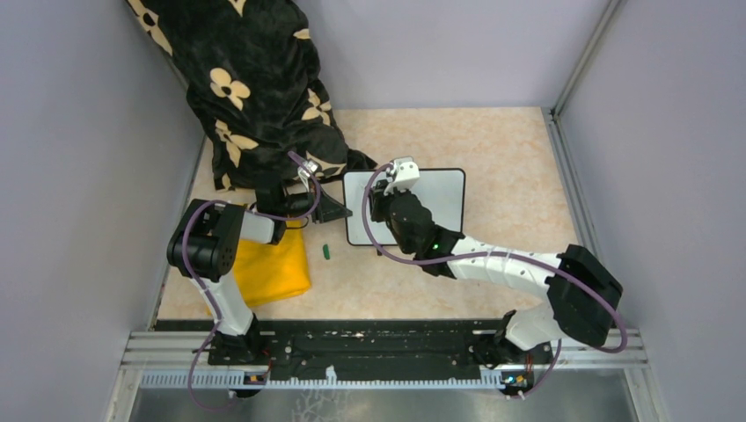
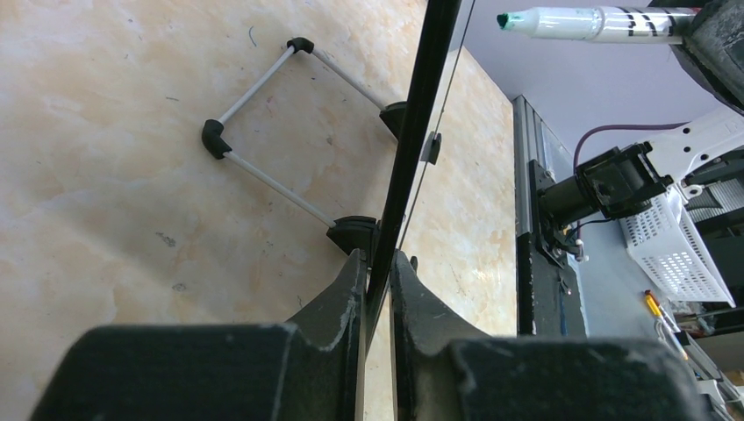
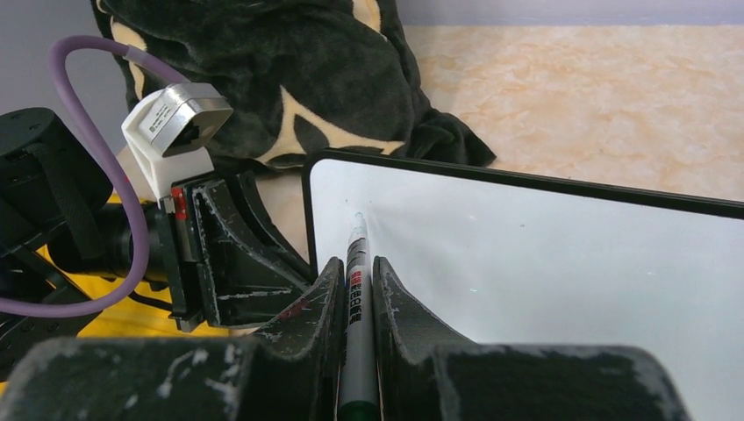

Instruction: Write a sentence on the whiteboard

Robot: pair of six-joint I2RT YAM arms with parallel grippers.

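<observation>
The whiteboard (image 1: 444, 207) is propped on its wire stand (image 2: 263, 123), and its white face (image 3: 544, 263) shows no writing, so the sentence is not in view. My left gripper (image 1: 337, 209) is shut on the black frame of the board's left edge (image 2: 412, 158). It also shows in the right wrist view (image 3: 237, 254). My right gripper (image 1: 387, 187) is shut on a grey marker (image 3: 355, 281). The marker's green tip (image 2: 506, 19) is close to the board near its upper left corner. I cannot tell whether it touches.
A small green marker cap (image 1: 326, 252) lies on the table in front of the board's left edge. A yellow folded cloth (image 1: 273, 268) lies under the left arm. A black flowered blanket (image 1: 255, 88) is heaped at the back left. Grey walls enclose the table.
</observation>
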